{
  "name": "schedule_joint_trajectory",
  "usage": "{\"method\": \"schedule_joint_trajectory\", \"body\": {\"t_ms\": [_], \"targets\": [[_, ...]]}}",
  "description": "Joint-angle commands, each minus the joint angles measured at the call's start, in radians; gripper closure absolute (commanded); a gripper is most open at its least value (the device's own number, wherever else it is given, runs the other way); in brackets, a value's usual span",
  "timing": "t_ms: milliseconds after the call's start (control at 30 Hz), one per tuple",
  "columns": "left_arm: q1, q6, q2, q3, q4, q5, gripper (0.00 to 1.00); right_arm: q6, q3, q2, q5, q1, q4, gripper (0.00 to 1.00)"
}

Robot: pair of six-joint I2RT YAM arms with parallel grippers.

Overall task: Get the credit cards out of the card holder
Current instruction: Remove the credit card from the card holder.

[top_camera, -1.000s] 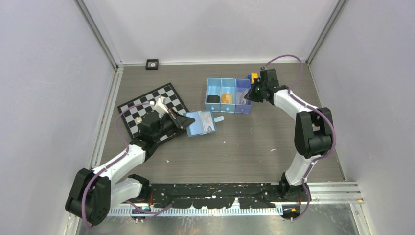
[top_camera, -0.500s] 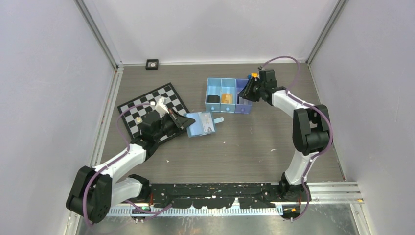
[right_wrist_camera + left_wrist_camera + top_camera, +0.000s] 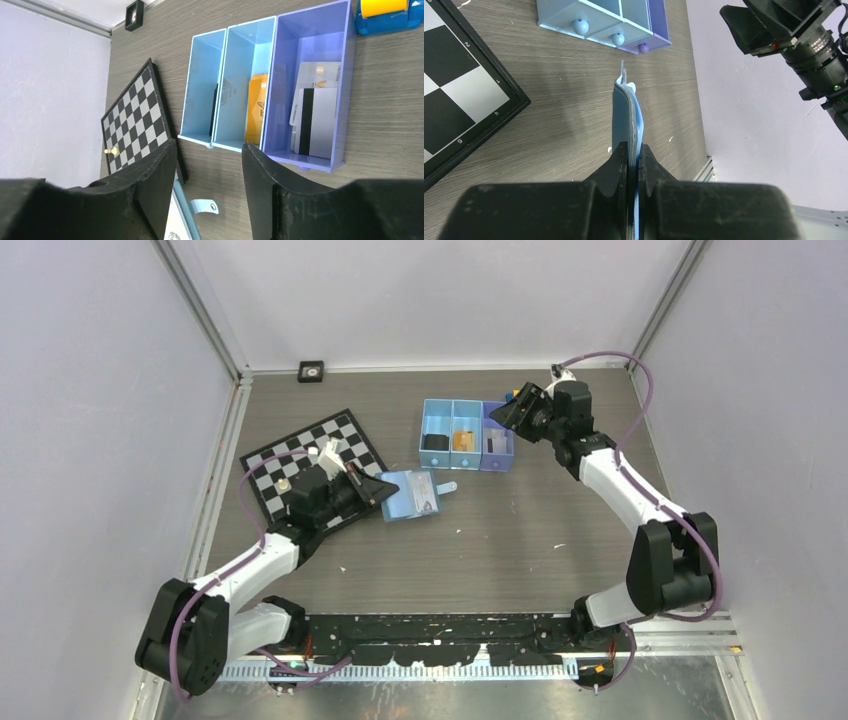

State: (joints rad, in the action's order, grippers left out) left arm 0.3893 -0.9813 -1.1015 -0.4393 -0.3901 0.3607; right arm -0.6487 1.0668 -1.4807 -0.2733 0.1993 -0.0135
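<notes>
Card holder (image 3: 412,494): blue, open with its lighter inside facing up. You find it held above the table (image 3: 520,540) between the chessboard (image 3: 345,435) and the three-part tray (image 3: 451,410). Its strap (image 3: 447,484) sticks out toward the tray.

Left gripper (image 3: 385,490): clenched on the card holder's left edge. Your left wrist view shows the card holder (image 3: 626,115) edge-on, pinched between the two fingers (image 3: 616,162).

Credit cards: you see what looks like a whitish one in the card holder from these views. An orange-tan card (image 3: 256,107) stands in the tray's middle part. A pale card with a black stripe (image 3: 317,120) lies in the purple right part, on top of another whitish card (image 3: 317,75). Something dark (image 3: 215,107) sits in the left part; you cannot tell what it is.

Right gripper (image 3: 520,410): released, fingers (image 3: 150,180) spread and holding nothing. It hangs over the far right corner of the tray (image 3: 272,85).

Nearby: a yellow-and-blue block (image 3: 387,12) just behind the tray. A small piece (image 3: 111,150) stands on the chessboard (image 3: 132,117). A small black square object (image 3: 311,371) sits at the far wall.
</notes>
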Motion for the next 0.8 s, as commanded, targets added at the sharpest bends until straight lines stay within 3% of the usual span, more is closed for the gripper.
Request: {"method": "schedule_joint_trajectory", "body": {"t_ms": [0,133,300,567,767], "targets": [[-0.006,0.022,0.006,-0.038,-0.040,0.020,1.00,-0.044,-0.050,0.092,0.010,0.017,0.040,0.41],[-0.006,0.014,0.023,-0.034,-0.031,0.004,1.00,-0.026,-0.134,0.207,0.108,0.114,0.022,0.20],[-0.006,-0.008,0.029,-0.025,-0.034,-0.001,1.00,-0.041,-0.247,0.260,0.187,0.256,0.039,0.17],[-0.005,-0.006,-0.002,-0.029,-0.060,0.016,1.00,-0.132,-0.417,0.229,0.132,0.278,0.301,0.17],[-0.006,-0.063,-0.052,-0.003,-0.276,0.127,1.00,-0.192,-0.435,0.165,0.005,0.286,0.430,0.14]]}}
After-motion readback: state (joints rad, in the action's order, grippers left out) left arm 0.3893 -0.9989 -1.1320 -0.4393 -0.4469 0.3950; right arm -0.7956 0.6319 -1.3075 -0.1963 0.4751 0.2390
